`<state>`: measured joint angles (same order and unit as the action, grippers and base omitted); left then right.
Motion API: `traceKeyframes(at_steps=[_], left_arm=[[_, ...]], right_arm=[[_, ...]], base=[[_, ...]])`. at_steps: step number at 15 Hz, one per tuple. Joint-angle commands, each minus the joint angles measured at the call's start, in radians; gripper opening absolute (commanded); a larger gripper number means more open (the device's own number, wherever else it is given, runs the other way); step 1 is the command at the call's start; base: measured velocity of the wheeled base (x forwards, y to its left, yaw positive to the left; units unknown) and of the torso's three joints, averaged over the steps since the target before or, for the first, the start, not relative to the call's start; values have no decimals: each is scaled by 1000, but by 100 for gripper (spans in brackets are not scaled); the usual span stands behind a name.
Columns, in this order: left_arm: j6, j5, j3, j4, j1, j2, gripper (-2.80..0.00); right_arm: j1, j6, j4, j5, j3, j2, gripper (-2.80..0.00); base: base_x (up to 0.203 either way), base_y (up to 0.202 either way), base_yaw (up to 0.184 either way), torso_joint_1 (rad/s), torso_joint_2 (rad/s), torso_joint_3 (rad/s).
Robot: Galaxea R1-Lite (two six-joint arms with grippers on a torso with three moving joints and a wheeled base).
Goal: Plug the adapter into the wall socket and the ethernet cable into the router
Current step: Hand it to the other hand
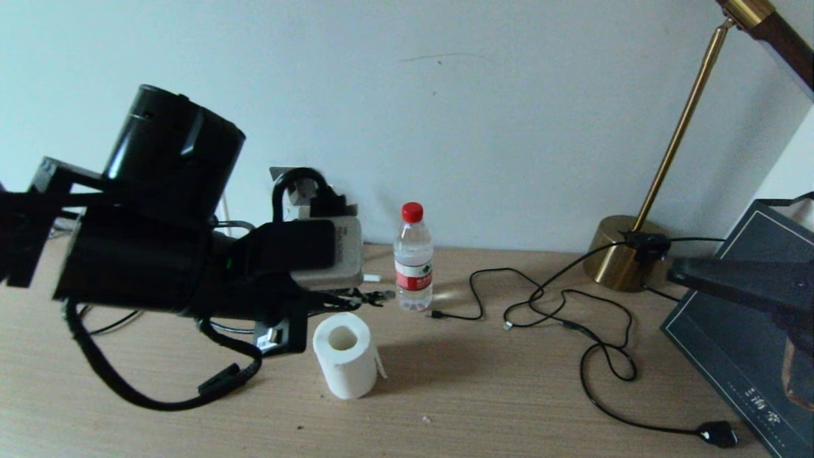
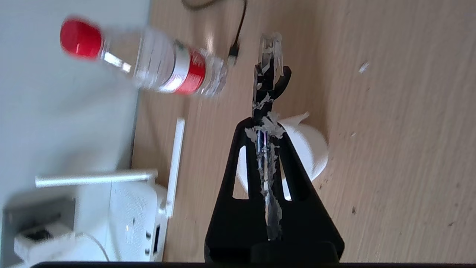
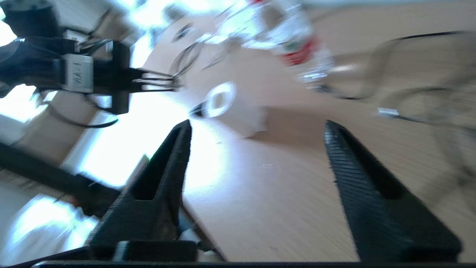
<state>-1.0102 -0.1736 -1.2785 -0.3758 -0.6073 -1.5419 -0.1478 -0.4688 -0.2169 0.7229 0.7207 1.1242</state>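
My left gripper (image 2: pixel 264 128) is shut on the ethernet cable (image 2: pixel 266 78). It holds the black boot, and the clear-tipped plug (image 2: pixel 271 44) sticks out past the fingertips above the desk. In the head view the left gripper (image 1: pixel 365 297) hangs just left of the water bottle. The white router (image 2: pixel 130 219) lies against the wall with its stick antennas (image 2: pixel 174 163) folded out and its dark ports facing the desk. Beside it the white adapter (image 2: pixel 37 245) sits at the grey wall socket (image 2: pixel 33 212). My right gripper (image 3: pixel 256 124) is open and empty, at the far right (image 1: pixel 680 273) and pointing left.
A water bottle (image 1: pixel 413 257) with a red cap stands by the wall. A white paper roll (image 1: pixel 343 356) stands in front of my left gripper. Thin black cables (image 1: pixel 572 318) sprawl to the right, near a brass lamp base (image 1: pixel 620 254) and a dark book (image 1: pixel 744 356).
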Motion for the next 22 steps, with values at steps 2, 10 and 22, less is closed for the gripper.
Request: traceKeyframes(at_steps=[2,10,22], left_arm=[[-4,-1,4,43,-50,-10,-280],[54,13,7,117,-169,-15,-280],[84,20,16,184,-198,-28,-280]], right_arm=[[-137,-8,-14,4,46,153,0],[-439,-49,-166,-223,39,240,0],[-545,-69,-217,-293,104,364,0]], base=[[0,0,0,0,0,0],[0,0,0,0,0,0],[0,0,0,0,0,0]])
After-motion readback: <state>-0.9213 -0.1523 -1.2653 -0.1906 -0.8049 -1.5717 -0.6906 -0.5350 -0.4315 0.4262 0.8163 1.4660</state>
